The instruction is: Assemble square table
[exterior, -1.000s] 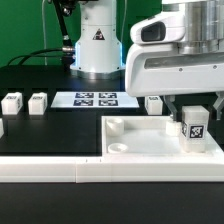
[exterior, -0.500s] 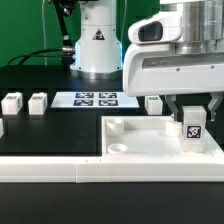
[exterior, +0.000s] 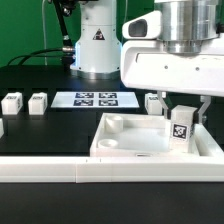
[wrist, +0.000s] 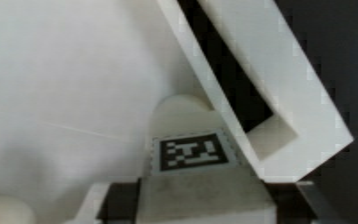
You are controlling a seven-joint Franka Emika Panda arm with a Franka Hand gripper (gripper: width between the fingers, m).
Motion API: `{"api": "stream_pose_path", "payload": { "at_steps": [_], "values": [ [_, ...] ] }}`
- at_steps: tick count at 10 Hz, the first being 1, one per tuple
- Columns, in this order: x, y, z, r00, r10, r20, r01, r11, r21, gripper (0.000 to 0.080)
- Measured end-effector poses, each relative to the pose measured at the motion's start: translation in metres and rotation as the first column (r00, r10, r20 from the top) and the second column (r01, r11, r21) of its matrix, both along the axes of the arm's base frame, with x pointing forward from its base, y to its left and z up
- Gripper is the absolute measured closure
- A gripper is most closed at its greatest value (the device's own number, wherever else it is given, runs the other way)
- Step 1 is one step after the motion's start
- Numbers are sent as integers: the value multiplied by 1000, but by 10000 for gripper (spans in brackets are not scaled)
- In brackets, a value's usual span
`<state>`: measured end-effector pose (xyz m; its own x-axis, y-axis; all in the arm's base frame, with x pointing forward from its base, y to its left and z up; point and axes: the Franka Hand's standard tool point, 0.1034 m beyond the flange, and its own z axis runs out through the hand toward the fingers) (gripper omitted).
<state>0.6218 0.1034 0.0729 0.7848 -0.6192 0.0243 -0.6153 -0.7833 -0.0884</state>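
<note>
The white square tabletop [exterior: 130, 140] lies at the front of the black table, rim up, with a round socket [exterior: 116, 125] at its far corner on the exterior view's left. My gripper [exterior: 181, 122] is shut on a white tagged leg [exterior: 179, 130] and holds it tilted inside the tabletop, towards the exterior view's right. In the wrist view the leg [wrist: 197, 150] fills the space between my fingers, over the tabletop's floor [wrist: 69, 90] beside its raised rim [wrist: 247, 75]. Three more legs lie behind: two [exterior: 12, 102] [exterior: 38, 101] at the exterior view's left, one [exterior: 154, 102] behind the tabletop.
The marker board [exterior: 95, 99] lies flat at the back middle. The long white border wall [exterior: 60, 168] runs along the front edge. The robot base [exterior: 97, 45] stands behind the marker board.
The tabletop has slid towards the exterior view's left. My gripper has moved the same way with the leg, and the leg now leans tilted.
</note>
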Motion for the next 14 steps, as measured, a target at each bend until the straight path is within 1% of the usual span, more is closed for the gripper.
{"api": "stream_pose_path", "payload": {
  "at_steps": [1, 3, 4, 5, 6, 7, 8, 9, 10, 11, 14],
  "values": [
    [-1, -6, 0, 998, -67, -3, 67, 998, -10, 495],
    [-2, -12, 0, 993, -116, -7, 116, 993, -22, 494],
    [-2, -12, 0, 994, -112, -7, 112, 993, -22, 382],
    [-2, -9, 1, 996, -91, -6, 91, 996, -21, 382],
    [-2, -6, 4, 999, -50, -1, 50, 999, -20, 249],
    [-6, -1, 10, 1000, 4, 3, -3, 1000, -17, 169],
    [-8, 2, 15, 998, 62, 3, -62, 998, -15, 169],
    [-9, 3, 20, 988, 155, 6, -155, 988, -17, 153],
    [-13, -1, 23, 968, 252, -5, -252, 968, -11, 153],
    [-13, -1, 25, 966, 257, -3, -257, 966, -10, 150],
    [-13, -2, 24, 966, 257, -4, -257, 966, -11, 150]
  ]
}}
